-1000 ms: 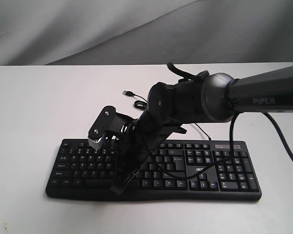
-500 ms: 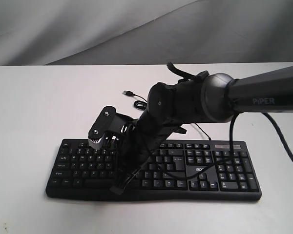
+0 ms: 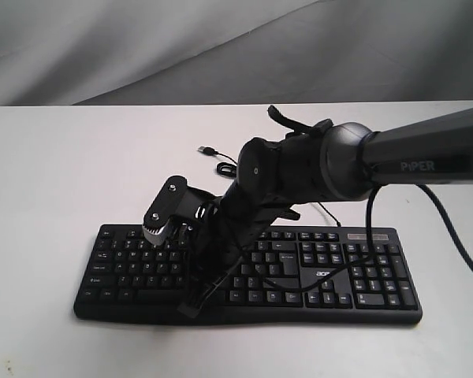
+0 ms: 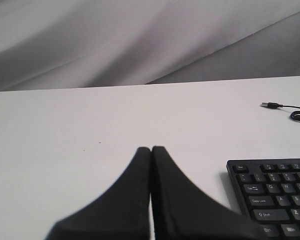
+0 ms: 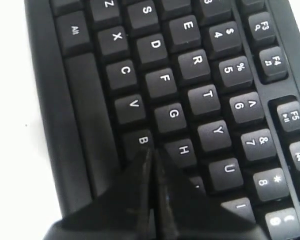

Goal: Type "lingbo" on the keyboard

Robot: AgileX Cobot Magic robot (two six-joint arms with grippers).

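Note:
The black keyboard [image 3: 363, 276] lies across the white table, with its number pad at the right. My right arm reaches over it from the right, and the right gripper [image 3: 190, 305] points down at the lower letter rows. In the right wrist view the right gripper [image 5: 152, 151] is shut with nothing in it. Its tips sit at the edge of the B key [image 5: 141, 140], beside H [image 5: 183, 148]; whether they press it I cannot tell. My left gripper [image 4: 151, 148] is shut and empty above bare table, left of the keyboard's [image 4: 275, 197] end.
The keyboard's thin black cable runs behind the right arm to a loose USB plug [image 3: 207, 149] on the table, also seen as the USB plug [image 4: 268, 105] in the left wrist view. A grey cloth backdrop [image 3: 142, 47] hangs behind the table.
My right arm has barely moved. The keyboard has stayed where it was.

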